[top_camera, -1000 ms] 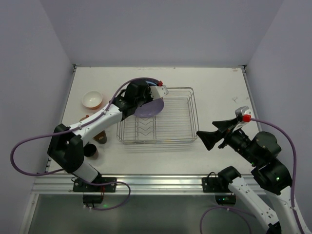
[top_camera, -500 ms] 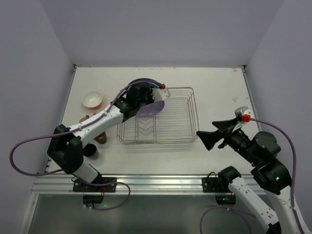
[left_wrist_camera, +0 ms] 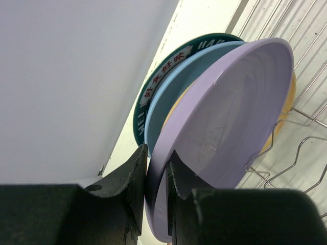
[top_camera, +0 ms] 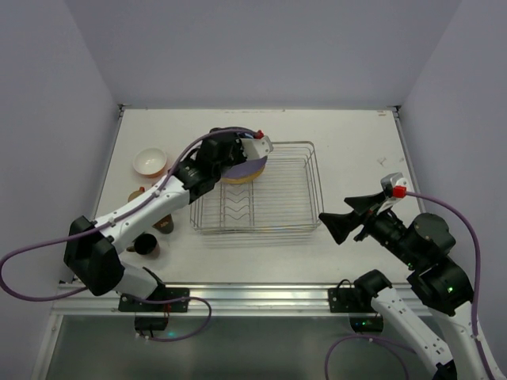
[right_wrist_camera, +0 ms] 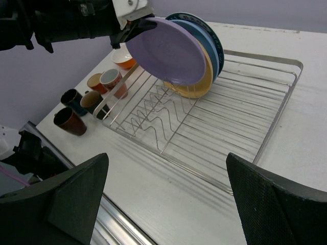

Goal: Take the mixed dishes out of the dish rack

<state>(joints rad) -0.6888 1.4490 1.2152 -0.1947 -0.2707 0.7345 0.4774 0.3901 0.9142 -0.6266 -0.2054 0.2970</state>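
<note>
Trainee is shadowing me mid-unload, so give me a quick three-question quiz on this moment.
1. True or false: the left hand grips the lavender plate by its rim.
2. The cups stand: A inside the dish rack B on the table beside it C on the plate.
3. Fill in: the right hand is empty and ____.
Key: 1 true; 2 B; 3 open.

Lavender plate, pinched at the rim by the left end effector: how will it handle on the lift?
Likely stiff: the lavender plate shows no bend though held only at one edge. It looks smooth, so it may pivot or slip in the left end effector. The yellow plate stands right behind; it might get nudged.
</note>
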